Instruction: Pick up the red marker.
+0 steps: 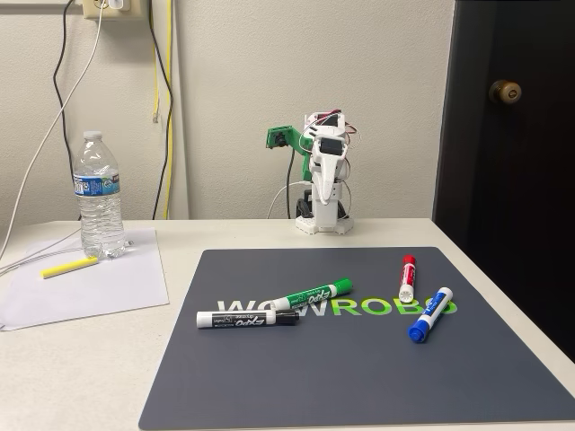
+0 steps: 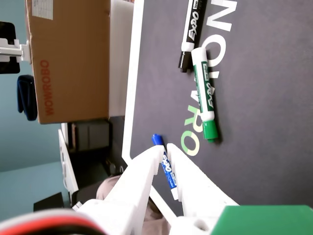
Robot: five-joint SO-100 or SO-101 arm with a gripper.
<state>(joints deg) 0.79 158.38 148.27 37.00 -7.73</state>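
A pale table [image 1: 81,359] stands against a textured white wall, with a dark door [image 1: 508,126] at the right of the fixed view and a dark grey mat [image 1: 359,377] printed with WOWROBO lettering spread across the tabletop. At the left, a clear plastic water bottle [image 1: 97,193] with a white cap stands upright on a sheet of white paper [image 1: 90,283]; whether it holds water cannot be told. A yellow stick [image 1: 68,267] lies on the paper beside it. In the wrist view a brown cardboard box [image 2: 68,58] marked WOWROBO sits beyond the mat's edge, its contents hidden.

The red marker [image 1: 408,277] lies flat on the mat's right part, its long axis running roughly away from the camera, red cap at the far end toward the arm. Just beside it lies the blue marker [image 1: 430,314]; further left are the green marker [image 1: 314,295] and black marker [image 1: 247,318].

The arm is folded upright at the table's back edge. The gripper [image 2: 164,148] hangs clear of the mat, its white fingers slightly apart, holding nothing.
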